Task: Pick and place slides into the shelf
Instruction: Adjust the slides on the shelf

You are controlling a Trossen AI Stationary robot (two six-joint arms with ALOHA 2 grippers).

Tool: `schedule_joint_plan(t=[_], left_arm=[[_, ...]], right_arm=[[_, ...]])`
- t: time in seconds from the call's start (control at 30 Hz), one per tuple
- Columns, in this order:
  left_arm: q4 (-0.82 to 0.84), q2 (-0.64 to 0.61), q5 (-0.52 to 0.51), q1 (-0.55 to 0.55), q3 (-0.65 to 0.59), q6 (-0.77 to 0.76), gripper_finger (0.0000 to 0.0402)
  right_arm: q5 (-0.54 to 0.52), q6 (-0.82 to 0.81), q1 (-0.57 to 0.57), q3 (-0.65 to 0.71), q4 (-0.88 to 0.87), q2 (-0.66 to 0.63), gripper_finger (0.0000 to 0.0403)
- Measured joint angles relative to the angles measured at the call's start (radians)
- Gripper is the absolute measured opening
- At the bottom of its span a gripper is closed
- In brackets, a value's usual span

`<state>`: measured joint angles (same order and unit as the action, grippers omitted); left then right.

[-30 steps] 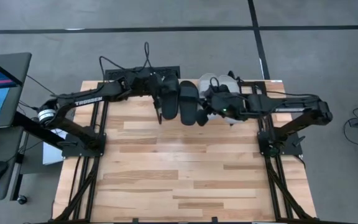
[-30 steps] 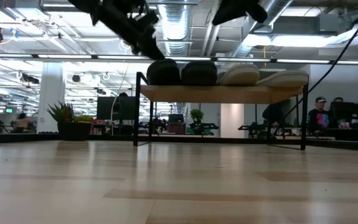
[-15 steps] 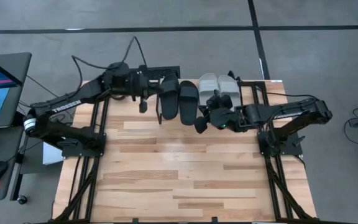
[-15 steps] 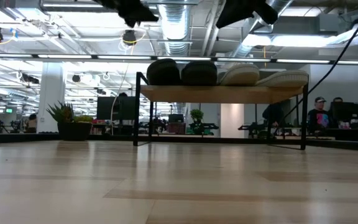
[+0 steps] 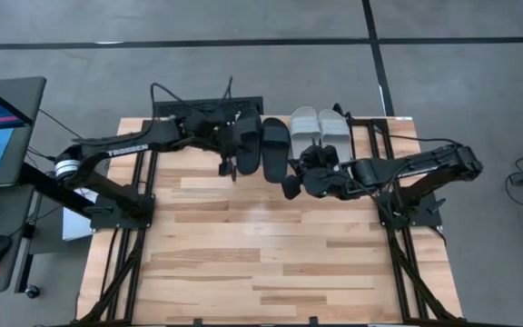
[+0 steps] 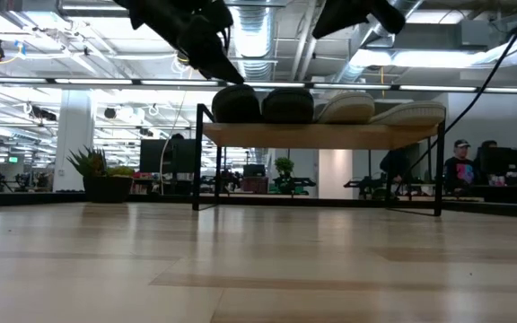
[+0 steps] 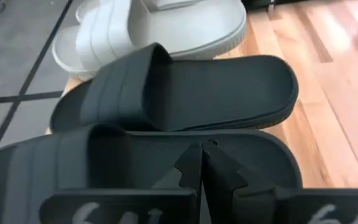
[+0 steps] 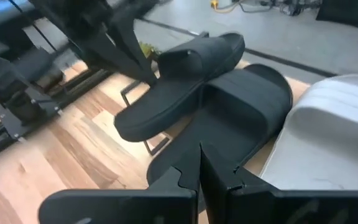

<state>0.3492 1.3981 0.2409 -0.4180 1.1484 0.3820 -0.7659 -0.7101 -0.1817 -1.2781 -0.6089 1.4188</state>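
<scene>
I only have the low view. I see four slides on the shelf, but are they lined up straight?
Observer: Not all. From above, the leftmost black slide lies slanted; the second black slide and both grey slides sit straighter.
Operator: Where's the left gripper?
Observer: The left gripper is shut, right at that slanted slide's heel.
Operator: And the right one?
Observer: The right gripper is shut too, just to the right of the second black slide's heel.
</scene>
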Motion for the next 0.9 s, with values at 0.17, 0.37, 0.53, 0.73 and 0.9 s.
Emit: schedule_joint_plan(t=[0.17, 0.37, 0.53, 0.73, 0.9], left_arm=[[-0.011, 0.028, -0.006, 0.034, 0.000, 0.003, 0.0000], [-0.029, 0.028, -0.059, 0.074, 0.001, 0.025, 0.0000], [-0.081, 0.030, -0.126, 0.078, -0.002, 0.022, 0.0000], [-0.137, 0.083, -0.178, 0.073, 0.000, -0.001, 0.0000], [-0.117, 0.144, -0.194, 0.073, -0.002, -0.022, 0.0000]], right_arm=[[-0.037, -0.023, -0.031, 0.000, -0.043, -0.032, 0.0000], [-0.081, -0.058, -0.048, 0.000, -0.097, -0.052, 0.0000], [-0.081, -0.058, -0.047, 0.000, -0.097, -0.052, 0.0000], [-0.080, -0.058, -0.047, 0.000, -0.097, -0.052, 0.0000], [-0.074, -0.060, -0.048, -0.001, -0.097, -0.053, 0.0000]])
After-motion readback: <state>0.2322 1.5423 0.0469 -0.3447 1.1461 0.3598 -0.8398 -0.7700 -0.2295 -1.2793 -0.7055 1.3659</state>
